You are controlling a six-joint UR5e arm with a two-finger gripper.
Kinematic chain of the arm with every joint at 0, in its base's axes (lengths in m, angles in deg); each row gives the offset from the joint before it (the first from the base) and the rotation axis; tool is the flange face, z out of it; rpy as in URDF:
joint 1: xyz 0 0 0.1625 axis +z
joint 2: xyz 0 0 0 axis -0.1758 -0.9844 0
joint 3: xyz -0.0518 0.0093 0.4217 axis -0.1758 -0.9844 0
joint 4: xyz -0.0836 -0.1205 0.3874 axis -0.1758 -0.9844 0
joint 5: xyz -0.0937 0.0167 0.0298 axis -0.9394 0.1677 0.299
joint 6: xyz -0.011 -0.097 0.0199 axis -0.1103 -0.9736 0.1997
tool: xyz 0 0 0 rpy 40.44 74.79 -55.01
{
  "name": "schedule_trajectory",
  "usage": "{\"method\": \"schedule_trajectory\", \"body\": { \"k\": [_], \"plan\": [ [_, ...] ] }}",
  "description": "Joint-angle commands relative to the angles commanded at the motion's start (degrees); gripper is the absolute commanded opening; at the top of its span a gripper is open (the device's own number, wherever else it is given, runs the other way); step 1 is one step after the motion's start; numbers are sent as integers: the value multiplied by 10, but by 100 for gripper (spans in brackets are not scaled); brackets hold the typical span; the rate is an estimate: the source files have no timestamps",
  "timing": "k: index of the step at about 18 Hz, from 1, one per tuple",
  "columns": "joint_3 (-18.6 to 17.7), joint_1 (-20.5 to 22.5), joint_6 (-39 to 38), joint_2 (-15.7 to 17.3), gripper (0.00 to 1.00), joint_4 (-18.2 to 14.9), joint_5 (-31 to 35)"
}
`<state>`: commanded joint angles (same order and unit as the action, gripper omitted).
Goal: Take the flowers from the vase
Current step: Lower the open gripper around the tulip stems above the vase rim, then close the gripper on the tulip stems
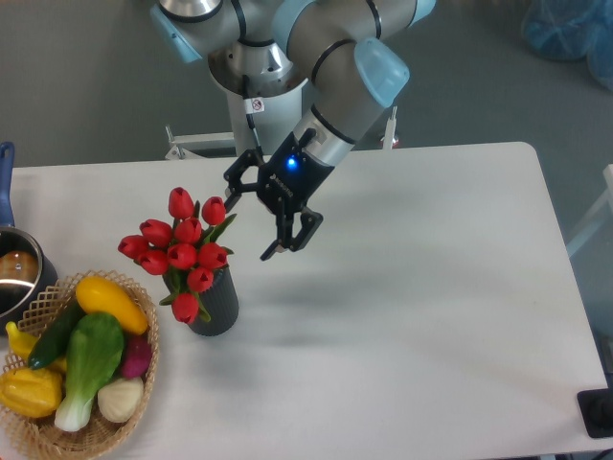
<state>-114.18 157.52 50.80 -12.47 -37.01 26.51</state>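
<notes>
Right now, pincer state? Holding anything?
Pincer: open, holding nothing, beside the flowers, which are in the vase.

The grey-and-pale-blue jointed robot arm [330,57] reaches down from its base at the far edge of the white table [431,287]; its black two-finger gripper [251,226] hangs above that table, fingers spread apart, holding nothing; a blue light glows on the wrist.

About ten red tulip buds [182,251] in one dark vase [216,307]. One wicker basket [38,436] at eight o'clock, holding about six vegetables [88,355]. One metal pot [17,273] at nine o'clock. One gripper [251,226] at twelve o'clock.
</notes>
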Motion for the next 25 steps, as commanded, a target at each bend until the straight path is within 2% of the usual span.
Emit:
{"method": "schedule_trajectory", "body": {
  "k": [7,11,13,14,16,17,19,25],
  "plan": [
    [10,-7,-10,-20,100,-4,-76],
    [11,-15,-11,-33,100,29,-77],
    [11,-20,-11,-36,87,33,-78],
    [12,-20,-11,-37,73,33,-78],
    [12,-21,-14,-39,29,33,-87],
    [12,-20,-14,-47,16,36,-93],
    [12,-20,-11,-51,2,36,-98],
    [18,-17,-7,-52,0,36,-103]
  ]
}}
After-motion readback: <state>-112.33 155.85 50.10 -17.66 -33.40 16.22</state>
